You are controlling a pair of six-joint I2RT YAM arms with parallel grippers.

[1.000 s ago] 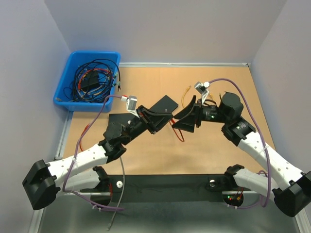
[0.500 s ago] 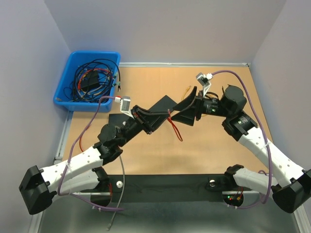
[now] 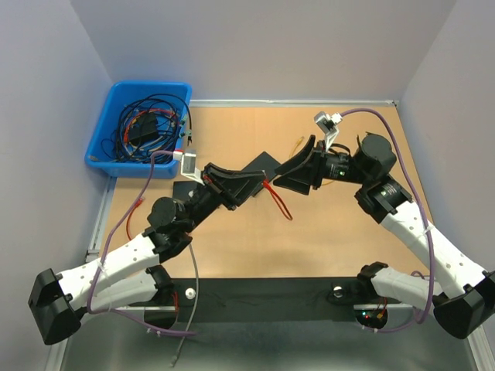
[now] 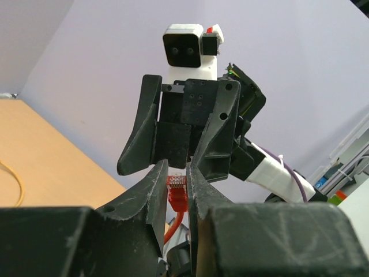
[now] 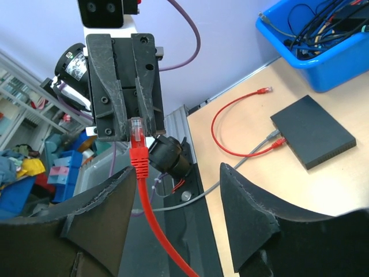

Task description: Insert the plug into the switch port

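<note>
My left gripper point(image 4: 177, 168) is shut on a red plug point(image 4: 176, 190), which it holds up in the air with its clear tip outward. In the right wrist view this plug point(image 5: 136, 135) points up. Its red cable point(image 5: 151, 219) hangs down between the fingers of my open right gripper point(image 5: 176, 190), close to the left finger. From above, the left gripper point(image 3: 251, 182) and right gripper point(image 3: 290, 174) face each other over the table. The black switch point(image 5: 314, 138) lies flat on the table, with a red and a grey cable plugged in. The left arm mostly hides the switch point(image 3: 180, 191) from above.
A blue bin point(image 3: 139, 127) of tangled cables stands at the back left. A second red cable point(image 5: 230, 124) and a grey cable point(image 5: 253, 151) run from the switch over the wooden table. A thin yellow cable point(image 3: 296, 147) lies behind the grippers. Walls close in on three sides.
The left gripper has lifted and drawn back to the left with the plug. The right gripper has lifted too and its jaws have narrowed around the hanging cable.
</note>
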